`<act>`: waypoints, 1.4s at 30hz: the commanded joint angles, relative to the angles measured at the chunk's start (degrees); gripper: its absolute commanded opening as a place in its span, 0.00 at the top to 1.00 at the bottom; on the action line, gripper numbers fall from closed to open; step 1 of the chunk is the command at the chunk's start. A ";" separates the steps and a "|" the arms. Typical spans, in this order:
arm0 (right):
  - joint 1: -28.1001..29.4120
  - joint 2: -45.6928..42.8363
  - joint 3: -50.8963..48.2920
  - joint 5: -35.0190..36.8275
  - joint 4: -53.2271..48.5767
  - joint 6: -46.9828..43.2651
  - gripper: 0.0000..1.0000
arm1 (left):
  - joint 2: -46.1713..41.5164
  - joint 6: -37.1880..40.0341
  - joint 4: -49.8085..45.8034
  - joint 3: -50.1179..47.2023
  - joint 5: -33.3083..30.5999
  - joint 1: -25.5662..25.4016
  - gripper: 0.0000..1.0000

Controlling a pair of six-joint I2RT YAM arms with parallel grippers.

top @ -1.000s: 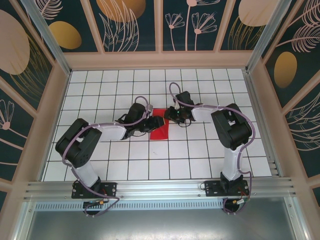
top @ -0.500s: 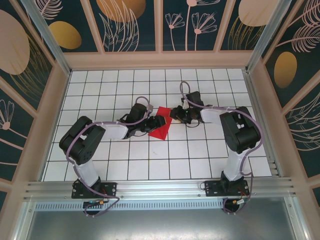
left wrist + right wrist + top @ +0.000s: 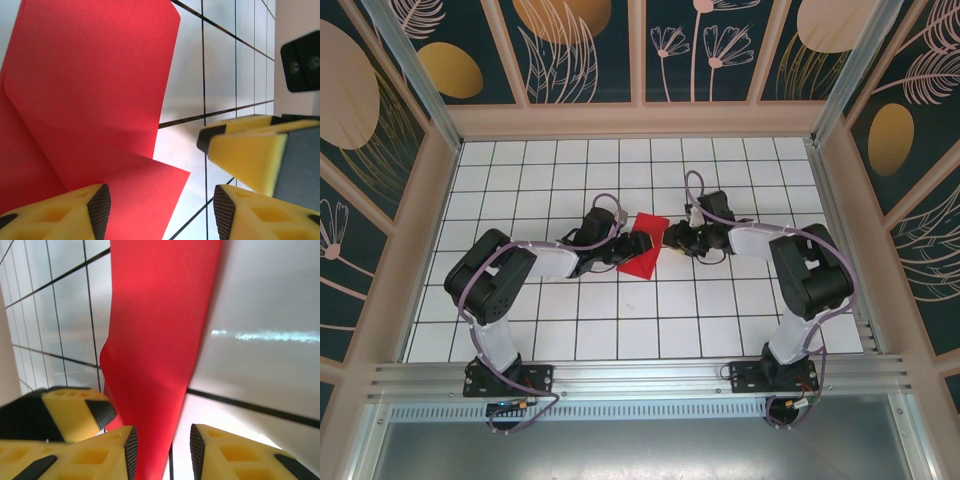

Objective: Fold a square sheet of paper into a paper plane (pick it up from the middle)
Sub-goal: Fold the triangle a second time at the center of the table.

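White glossy tiles with dark grid lines cover the worktop (image 3: 520,330), walled by dark panels (image 3: 590,50) painted with gold leaves. The left end effector (image 3: 157,205) stands open; the square sheet of paper (image 3: 90,90), thin, matte red and creased into overlapping flaps, lies just ahead of it. The right end effector (image 3: 162,445) is parted, with a raised flap running between its yellow fingers.

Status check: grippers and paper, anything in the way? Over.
Left gripper open, one finger over paper. Right gripper open, straddling paper's edge. Paper partly folded, on table. Grippers crowd each other across it.
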 commanded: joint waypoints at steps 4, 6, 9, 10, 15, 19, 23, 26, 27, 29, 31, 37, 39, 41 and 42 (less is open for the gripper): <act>1.16 -1.60 -1.14 -4.15 2.32 -2.10 0.61 | 0.90 -0.46 1.25 1.11 -0.21 0.33 0.49; 1.53 -0.81 -0.47 -4.04 2.15 -2.18 0.61 | 0.90 -0.59 1.16 1.05 -0.30 0.31 0.52; 1.99 0.51 0.42 -3.81 1.87 -2.33 0.61 | 0.88 -0.50 0.92 1.15 -0.58 0.32 0.55; 2.18 1.01 0.76 -3.86 1.78 -2.49 0.61 | 0.89 -0.50 0.76 1.19 -0.56 0.29 0.56; 2.69 2.49 1.92 -4.68 1.74 -2.95 0.66 | 0.86 -0.24 -0.15 1.40 -1.04 0.35 0.60; 3.00 3.26 2.38 -5.28 1.79 -3.11 0.75 | 0.90 -0.19 -0.40 1.58 -1.09 0.34 0.61; 2.89 3.51 2.23 -4.62 2.30 -3.06 0.86 | 0.76 -0.10 -0.57 1.76 -1.09 0.29 0.62; 2.70 3.89 2.20 -3.86 2.80 -3.31 0.90 | 0.52 -0.14 0.19 1.76 -0.03 0.29 0.61; 2.70 4.18 2.40 -3.49 2.58 -3.69 0.90 | 0.50 -0.24 0.82 1.68 0.55 0.29 0.62; 2.62 4.99 3.04 -3.14 2.38 -4.18 0.91 | 0.77 -0.78 2.31 1.58 1.98 0.32 0.62; 2.65 5.79 3.36 -3.13 2.29 -4.47 0.90 | 0.95 -1.00 2.90 1.52 2.47 0.37 0.62; 2.63 7.14 4.11 -2.17 1.71 -5.16 0.90 | 1.42 -0.99 3.09 1.31 3.04 0.32 0.64; 2.64 7.44 4.42 -1.84 1.45 -5.48 0.89 | 1.81 -1.10 3.02 1.41 3.21 0.35 0.65; 2.62 7.72 4.73 -1.40 1.07 -5.78 0.89 | 2.20 -1.10 2.91 1.49 3.48 0.36 0.65; 2.62 7.82 4.95 -1.23 0.88 -5.87 0.89 | 2.33 -1.08 2.96 1.57 3.57 0.35 0.65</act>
